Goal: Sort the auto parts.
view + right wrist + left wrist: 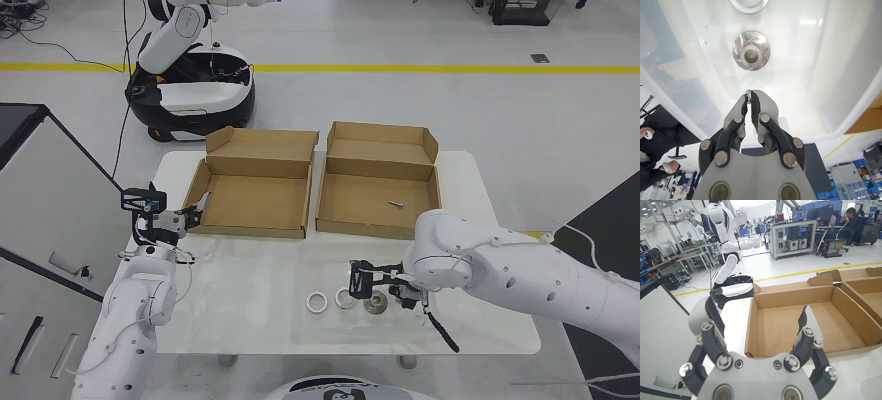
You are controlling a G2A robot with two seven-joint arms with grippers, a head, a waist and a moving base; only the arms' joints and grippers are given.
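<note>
Pinches a screw [748,92] at the very tips of the right gripper [750,100], jaws narrowed onto the thread, low over the table [250,290] and near a flange [751,50]. Probably grips it that far out because so thin a part offers little else to hold. Most likely means it for the right box [378,195], where a second screw [397,203] already lies. Holds the left gripper [757,304] wide apart with nothing in it, at the near corner of the left box [829,321], seemingly waiting. Shows two rings [318,301] [345,297] on the table just beside the flange.

Cannot tell whether the screw touches the table or hangs clear of it. Too small to make out in the top view. Cut off at the right wrist view's edge: one ring, which of the two unclear.
</note>
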